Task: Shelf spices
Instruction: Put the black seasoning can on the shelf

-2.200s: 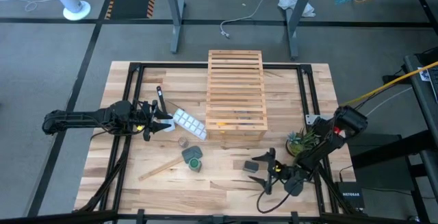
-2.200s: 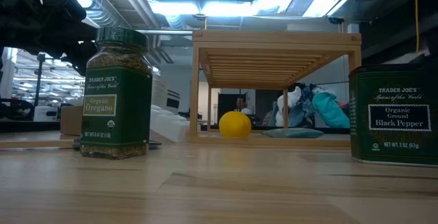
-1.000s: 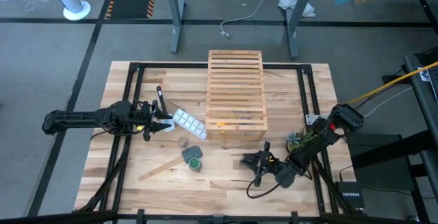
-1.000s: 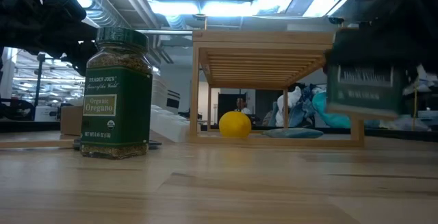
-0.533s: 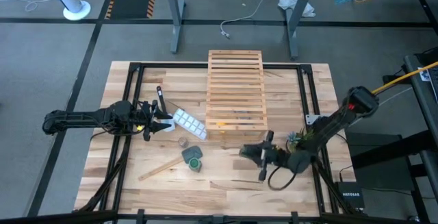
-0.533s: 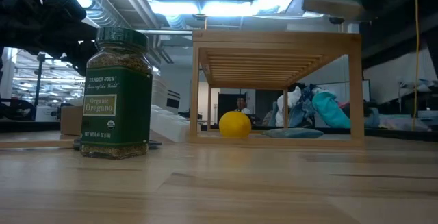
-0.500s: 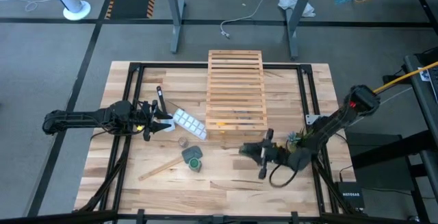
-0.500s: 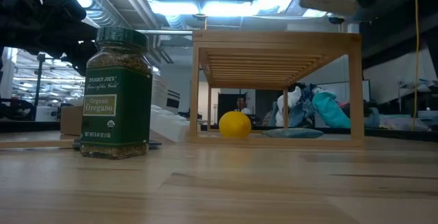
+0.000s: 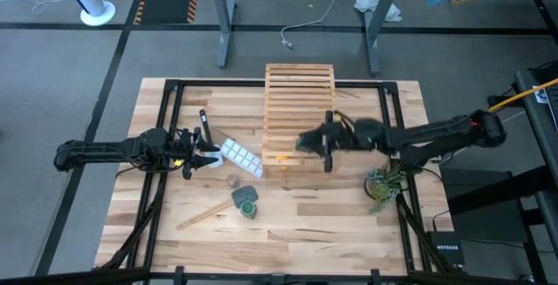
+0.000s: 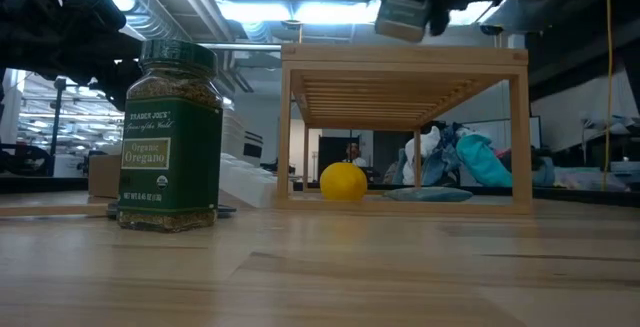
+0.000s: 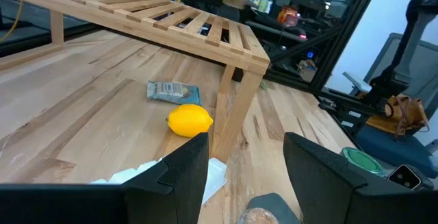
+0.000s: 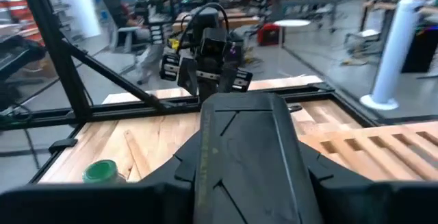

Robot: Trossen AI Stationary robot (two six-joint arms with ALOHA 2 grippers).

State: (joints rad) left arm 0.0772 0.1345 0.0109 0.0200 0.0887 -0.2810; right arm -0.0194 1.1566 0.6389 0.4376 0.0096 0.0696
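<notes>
Currently the right gripper (image 9: 312, 141) is held over the near right part of the shelf (image 9: 301, 102), above the slatted top, w/ the dark black-topped jar (image 9: 310, 140) clamped between its fingers. In the low view that jar (image 10: 403, 15) is seen raised just above the shelf top (image 10: 400, 55), not resting on it. In the right wrist view the jar's dark lid (image 12: 246, 155) fills the lower middle of the pic, gripped on both sides.

The left gripper (image 9: 202, 152) is parked well above the left side of the table (image 9: 288, 224), beside the white ice-cube tray (image 9: 240, 157); fingers (image 11: 174, 172) are spread apart, nothing seen between them.

The green jar (image 9: 248, 205) w/ green lid is stood upright on the table near-left of the shelf; in the low view it (image 10: 170, 137) is upright and labelled oregano. The tiny clear jar (image 9: 234, 181) is set just far of it, apart, near the tray.

Under the shelf a lemon (image 10: 344, 182) and a flat packet (image 11: 172, 91) are seen. A small plant (image 9: 382, 183) is placed at the table's right edge.
</notes>
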